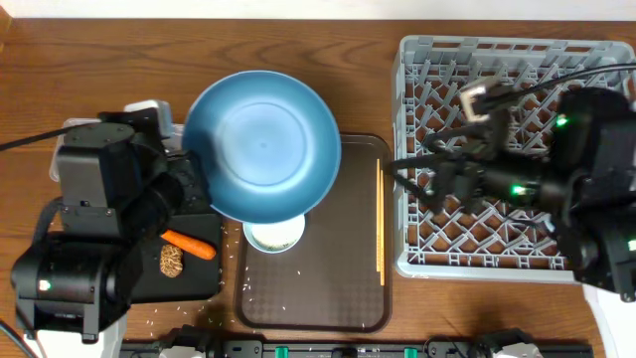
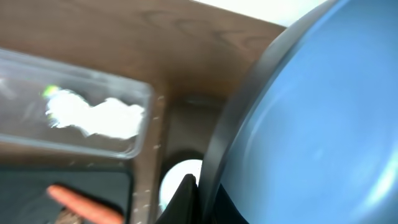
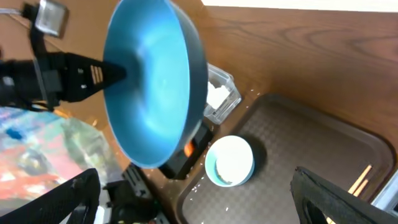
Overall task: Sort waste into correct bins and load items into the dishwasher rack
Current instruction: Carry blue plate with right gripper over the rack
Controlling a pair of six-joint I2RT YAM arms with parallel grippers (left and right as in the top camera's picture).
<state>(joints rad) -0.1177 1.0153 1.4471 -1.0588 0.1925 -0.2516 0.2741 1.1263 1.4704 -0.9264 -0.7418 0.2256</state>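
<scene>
Napkin, carrot binned; left end effector grips raised plate, right end effector open; bowl, chopsticks await rack

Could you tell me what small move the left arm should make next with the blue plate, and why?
Probably carry the blue plate a little rightward toward the right gripper. The left gripper grips it by its rim, tilted above the brown tray, while the right gripper hovers with jaws open over the dishwasher rack, facing the plate.
</scene>
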